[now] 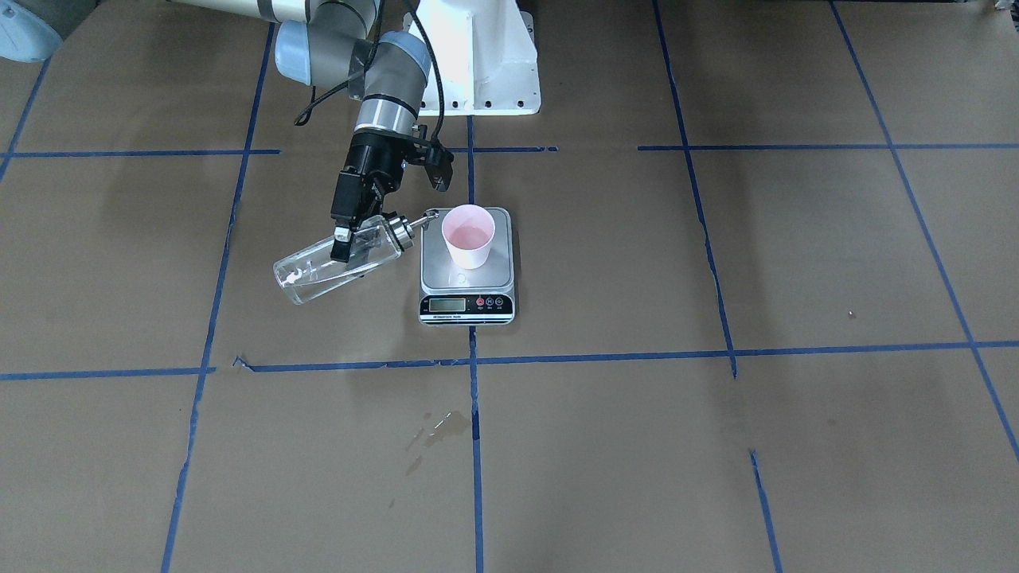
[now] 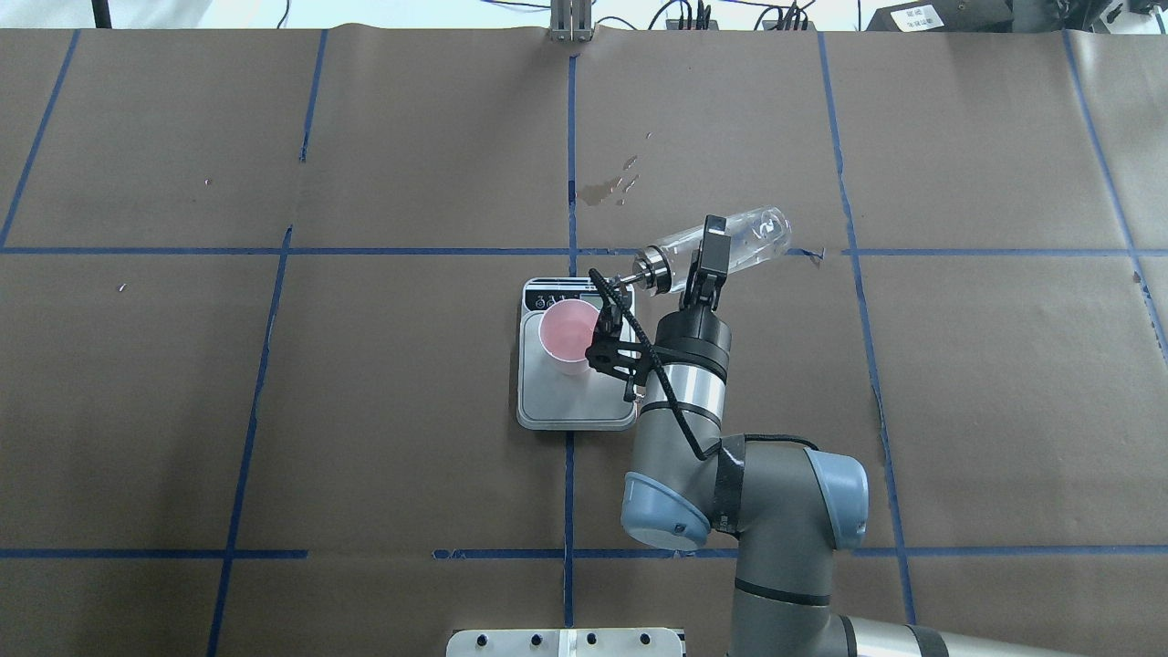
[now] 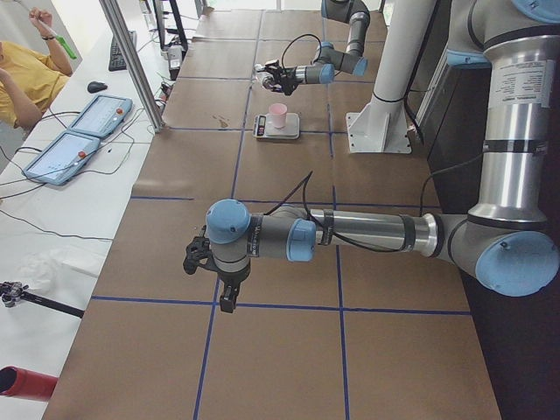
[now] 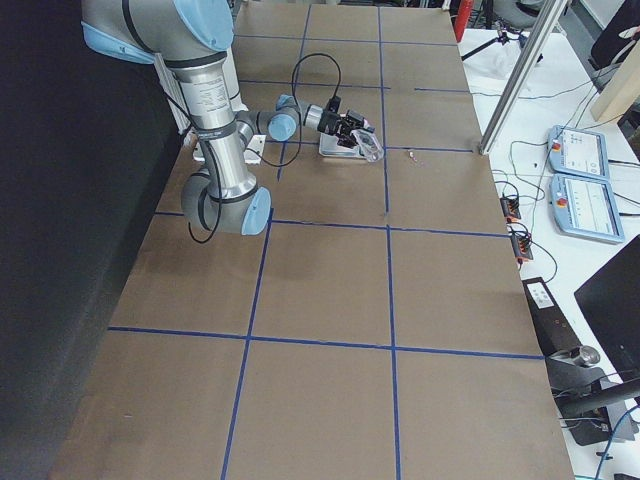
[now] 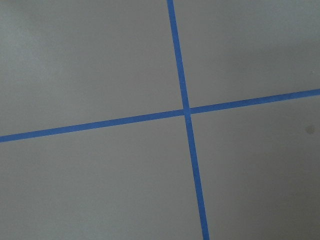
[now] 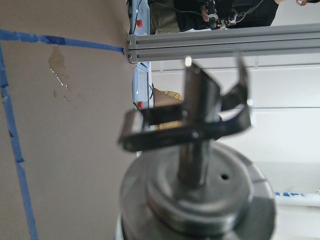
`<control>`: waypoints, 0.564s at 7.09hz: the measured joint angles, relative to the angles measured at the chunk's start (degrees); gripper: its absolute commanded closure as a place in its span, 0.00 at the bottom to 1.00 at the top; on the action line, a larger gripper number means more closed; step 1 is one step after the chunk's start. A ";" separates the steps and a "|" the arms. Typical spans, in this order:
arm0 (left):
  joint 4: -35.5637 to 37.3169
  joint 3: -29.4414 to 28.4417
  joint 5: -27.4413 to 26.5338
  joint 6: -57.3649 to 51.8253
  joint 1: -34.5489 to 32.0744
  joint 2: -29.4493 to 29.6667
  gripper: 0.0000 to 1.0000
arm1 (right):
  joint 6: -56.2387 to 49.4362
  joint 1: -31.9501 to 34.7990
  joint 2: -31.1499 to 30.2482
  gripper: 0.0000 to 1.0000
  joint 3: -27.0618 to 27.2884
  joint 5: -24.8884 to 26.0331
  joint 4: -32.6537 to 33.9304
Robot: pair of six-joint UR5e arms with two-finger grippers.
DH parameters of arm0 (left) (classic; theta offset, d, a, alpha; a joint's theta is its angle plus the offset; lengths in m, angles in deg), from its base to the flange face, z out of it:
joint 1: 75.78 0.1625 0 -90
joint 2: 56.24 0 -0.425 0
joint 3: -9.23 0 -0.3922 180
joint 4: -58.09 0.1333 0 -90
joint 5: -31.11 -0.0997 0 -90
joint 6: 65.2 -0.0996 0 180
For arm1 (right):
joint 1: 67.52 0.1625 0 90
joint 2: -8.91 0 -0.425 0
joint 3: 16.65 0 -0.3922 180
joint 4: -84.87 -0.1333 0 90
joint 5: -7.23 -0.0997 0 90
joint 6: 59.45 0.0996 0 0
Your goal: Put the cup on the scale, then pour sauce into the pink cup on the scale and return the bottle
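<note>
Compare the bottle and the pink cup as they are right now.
The bottle lies tilted almost flat, spout toward the cup; the cup stands upright. The bottle is held in the air by the right gripper; the cup rests on the scale. The bottle is clear glass with a metal top; the cup is opaque pale pink. Both are round-bodied.

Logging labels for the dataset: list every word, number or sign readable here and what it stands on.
No text can be read.
Display of the scale: digits too blurred.
Print below that display: too small.
Sticker on the left arm: too small.
White label on equipment beyond the table: blurred.
</note>
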 measured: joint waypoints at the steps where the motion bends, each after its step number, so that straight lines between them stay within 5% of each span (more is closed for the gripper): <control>1: 0.02 -0.02 0.00 -0.02 0.00 0.00 0.00 | -3.05 -0.53 0.31 1.00 -0.34 2.61 0.00; 4: -0.02 -0.06 0.00 -0.08 0.00 0.00 0.00 | -8.72 -1.14 0.25 1.00 -1.48 6.68 -0.03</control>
